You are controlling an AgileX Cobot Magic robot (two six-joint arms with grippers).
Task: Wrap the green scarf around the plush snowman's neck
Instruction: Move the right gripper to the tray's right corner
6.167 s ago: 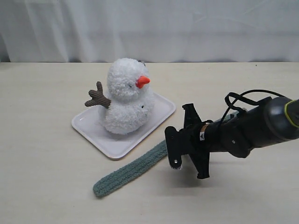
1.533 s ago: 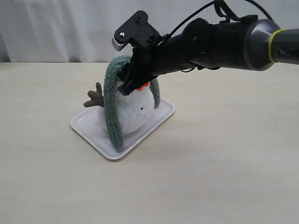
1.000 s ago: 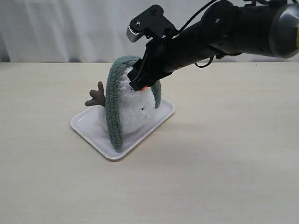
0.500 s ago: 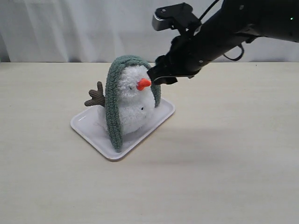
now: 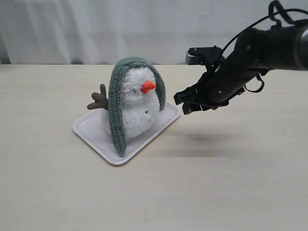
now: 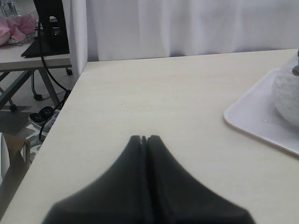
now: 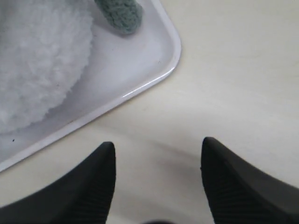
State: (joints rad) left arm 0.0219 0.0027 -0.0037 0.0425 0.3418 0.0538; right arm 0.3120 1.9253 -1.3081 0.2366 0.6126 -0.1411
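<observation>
Green scarf (image 5: 117, 115): we are seeing it arching lengthwise over the head of the plush snowman (image 5: 137, 108), ends hanging down either side, with the nearer end reaching the white tray (image 5: 91, 129). The snowman is standing upright on that tray, nose pointing right in the exterior view. We are noting a beige table (image 5: 216, 183) and a white curtain (image 5: 144, 29) behind. The right gripper (image 5: 190, 102) is hovering just beside the tray, jaws apart and empty. The left gripper (image 6: 145, 138) is held well above the table, jaws together.

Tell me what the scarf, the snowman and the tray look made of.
The green scarf: ribbed, fuzzy matte knit, probably yarn. The plush snowman: fluffy white pile, like synthetic fleece. The tray: smooth glossy white, likely plastic, given the sheen on its rim.
</observation>
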